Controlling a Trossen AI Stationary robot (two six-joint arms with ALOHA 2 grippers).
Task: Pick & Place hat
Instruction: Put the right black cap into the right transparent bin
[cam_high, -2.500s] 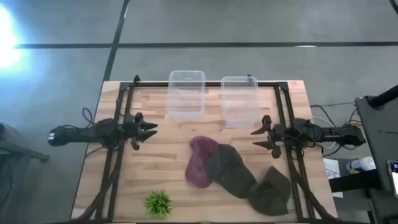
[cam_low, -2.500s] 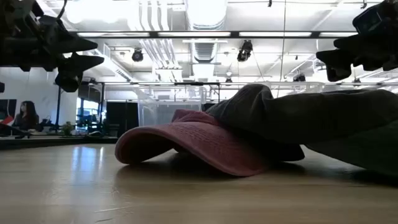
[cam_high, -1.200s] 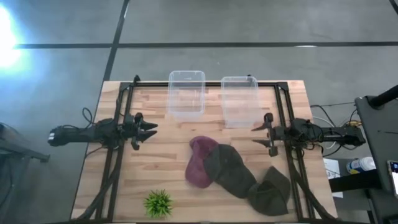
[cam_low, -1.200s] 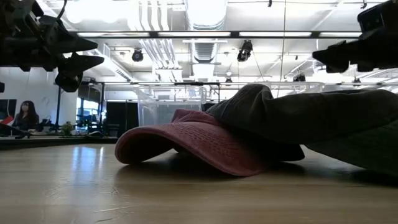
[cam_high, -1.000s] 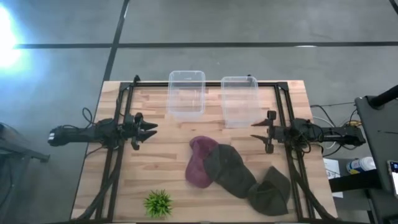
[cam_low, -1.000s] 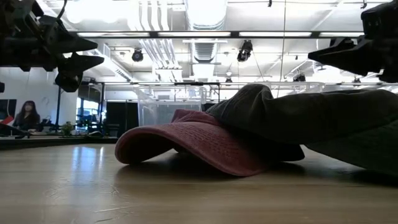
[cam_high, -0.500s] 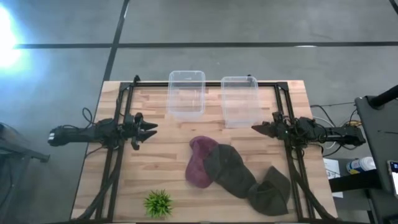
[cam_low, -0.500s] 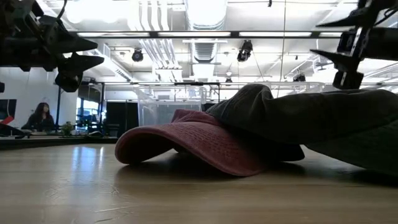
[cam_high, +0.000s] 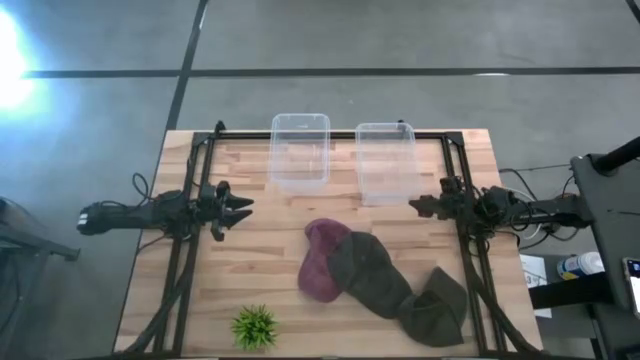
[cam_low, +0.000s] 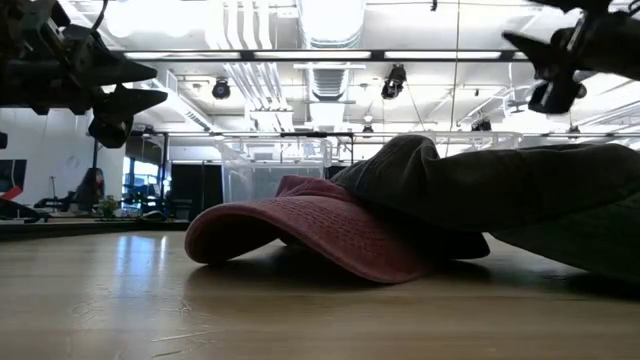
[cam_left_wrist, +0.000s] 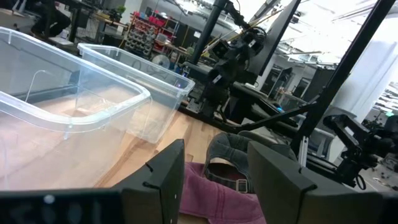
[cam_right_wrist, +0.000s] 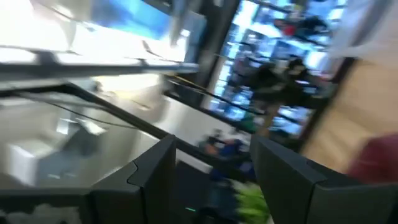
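Your left gripper hovers over the left side of the bench, its fingers spread apart and holding nothing; it points toward the middle, well apart from the hats. In front of it, near the bench's front edge, sits a small green plant.

At the back of the bench you have two clear bins side by side: the left bin and the right bin, a gap between them.

In the middle lies the pink hat, flat on the wood. A dark olive hat overlaps its right edge, lying partly on top of it, as the low view shows. A second olive hat touches the first one and lies toward the front right corner.

Your right gripper hangs above the right side of the bench, just in front of the right bin and clear of all three hats. Its fingers stand apart with nothing between them, and its wrist is rolled, so its camera looks at the room at a tilt
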